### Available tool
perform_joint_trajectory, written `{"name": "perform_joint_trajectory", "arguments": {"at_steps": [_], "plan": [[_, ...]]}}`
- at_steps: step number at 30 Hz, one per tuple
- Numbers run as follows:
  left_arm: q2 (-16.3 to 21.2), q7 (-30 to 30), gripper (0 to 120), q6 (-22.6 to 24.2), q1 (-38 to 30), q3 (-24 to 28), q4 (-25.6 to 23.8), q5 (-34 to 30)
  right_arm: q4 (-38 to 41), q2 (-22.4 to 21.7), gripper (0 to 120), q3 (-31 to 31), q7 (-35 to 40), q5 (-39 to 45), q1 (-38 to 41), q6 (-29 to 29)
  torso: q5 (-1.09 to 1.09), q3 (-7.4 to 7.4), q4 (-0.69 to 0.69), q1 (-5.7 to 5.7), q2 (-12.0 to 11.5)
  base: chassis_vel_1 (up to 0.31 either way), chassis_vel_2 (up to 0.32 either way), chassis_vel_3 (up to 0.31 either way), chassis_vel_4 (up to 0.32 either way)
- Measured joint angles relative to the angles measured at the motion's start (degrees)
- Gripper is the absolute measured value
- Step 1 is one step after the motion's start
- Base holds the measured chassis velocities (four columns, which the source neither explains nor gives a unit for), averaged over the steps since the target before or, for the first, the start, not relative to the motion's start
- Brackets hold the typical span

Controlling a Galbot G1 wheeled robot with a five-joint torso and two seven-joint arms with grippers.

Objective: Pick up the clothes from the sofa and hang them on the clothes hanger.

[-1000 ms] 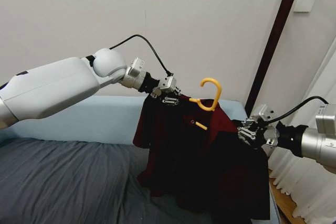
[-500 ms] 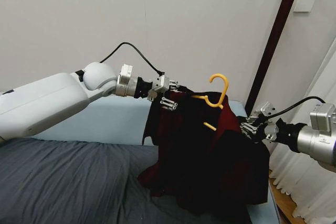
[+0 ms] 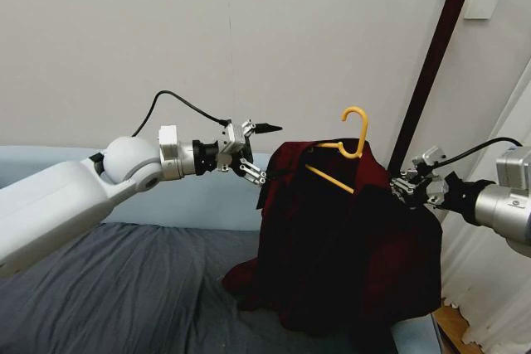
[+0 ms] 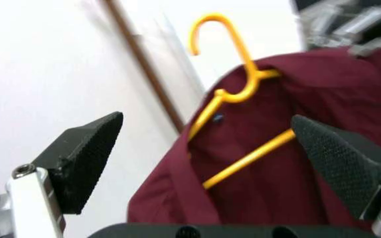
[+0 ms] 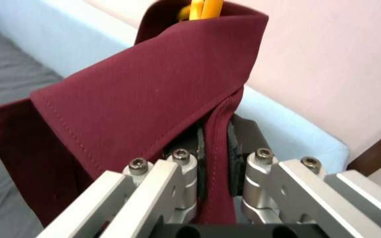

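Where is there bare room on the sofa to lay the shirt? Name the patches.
Free: the grey sofa seat, bordered by the pale backrest behind and the shirt on its right, under the open left gripper. Crowded: the right end, where the shirt drapes onto the seat, held by the right gripper.

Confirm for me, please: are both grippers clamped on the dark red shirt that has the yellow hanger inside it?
Not both. The right gripper is clamped on the dark red shirt, but the left gripper is open and apart from the cloth, as the left wrist view shows. The yellow hanger is inside the shirt, as you said.
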Motion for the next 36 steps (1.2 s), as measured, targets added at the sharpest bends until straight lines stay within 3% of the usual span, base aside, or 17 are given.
{"name": "perform_joint_trajectory", "arguments": {"at_steps": [4,5,10,15,19,28,36], "plan": [[-0.1,-16.2,100,3.6,12.3,-9.3,-6.4,0.0,1.2,1.9,7,1.8,3.4,1.5,0.1,1.3,0.01,0.0,-0.02,0.0,0.0,0.0,0.0,0.0,0.0],[-0.1,-16.2,100,3.6,12.3,-9.3,-6.4,0.0,1.2,1.9,7,1.8,3.4,1.5,0.1,1.3,0.01,0.0,-0.02,0.0,0.0,0.0,0.0,0.0,0.0],[-2.6,-30.7,100,8.0,22.4,-16.5,-10.4,0.0,3.7,4.1,7,2.6,8.5,3.1,-0.3,5.1,-0.01,0.0,0.01,0.0,0.0,0.0,0.0,0.0,0.0],[-4.4,-34.7,100,8.7,22.9,-16.9,-10.5,-0.4,4.9,5.6,7,2.1,11.1,2.8,-0.7,7.9,0.02,0.0,-0.02,0.0,0.0,0.0,0.0,0.0,0.0],[-6.6,-37.9,100,10.5,20.4,-13.7,-10.9,-2.6,5.9,7.5,7,1.8,13.9,1.9,-0.9,9.7,0.02,0.0,-0.01,0.0,0.0,0.0,0.0,0.0,0.0],[-10.7,-39.3,100,11.2,16.3,-7.9,-8.8,-3.4,6.6,7.0,7,1.9,13.3,1.5,-0.8,9.5,0.02,0.0,-0.01,0.0,0.0,0.0,0.0,0.0,0.0],[-14.9,-39.4,91,11.1,13.2,-5.1,-4.6,-2.9,7.4,7.0,7,1.7,12.4,1.4,-0.7,9.3,0.02,0.0,-0.01,0.01,0.0,0.0,0.0,0.0,0.0]]}}
